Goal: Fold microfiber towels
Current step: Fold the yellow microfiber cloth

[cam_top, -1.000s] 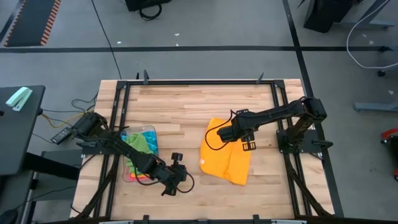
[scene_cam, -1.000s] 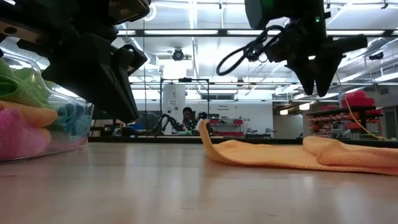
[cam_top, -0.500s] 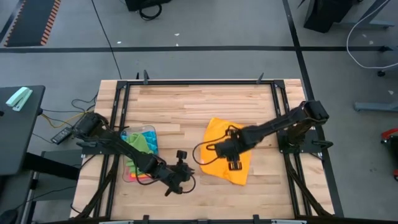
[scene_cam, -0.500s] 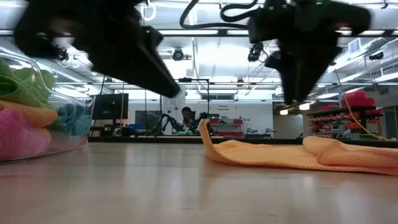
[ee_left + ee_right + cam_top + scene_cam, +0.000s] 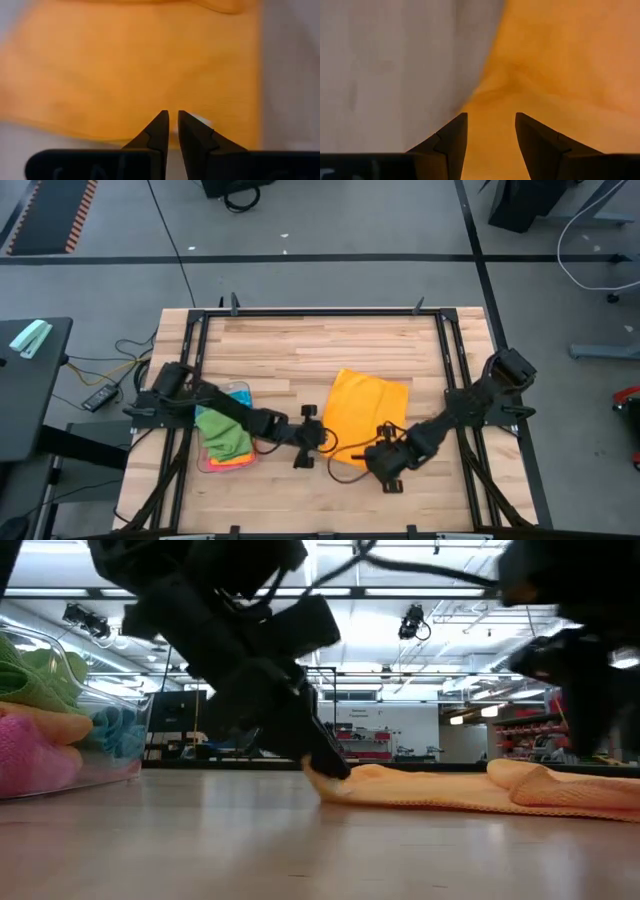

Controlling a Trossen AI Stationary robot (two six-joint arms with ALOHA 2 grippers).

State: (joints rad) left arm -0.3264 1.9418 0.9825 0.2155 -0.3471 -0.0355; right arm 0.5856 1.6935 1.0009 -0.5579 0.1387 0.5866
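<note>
An orange microfiber towel [image 5: 368,408] lies spread on the wooden table, with a low bulge [image 5: 530,780] on one side. My left gripper [image 5: 172,116] slants down at the towel's left edge, near its near-left corner [image 5: 332,783], with only a narrow gap between its fingertips. My right gripper [image 5: 491,117] is open and points down over the towel's near edge [image 5: 378,460], with nothing between its fingers. More towels, green [image 5: 225,430], pink and blue, lie heaped in a clear tray [image 5: 120,745]. My left gripper has its fingertips [image 5: 338,770] down at the orange towel's near-left corner, slanting in from the table's left. I cannot tell whether they touch the cloth.
The clear tray [image 5: 205,462] with its heap of towels stands at the table's left, behind my left arm. Bare wood lies along the far side and the near edge. A black frame [image 5: 300,311] runs around the table.
My left gripper has gone toward the table's right and down, from beside the tray to the orange towel's left edge. My right gripper has swung from the towel's far part toward the table's near edge, sinking and tipping to point downward. The towel has stayed put.
</note>
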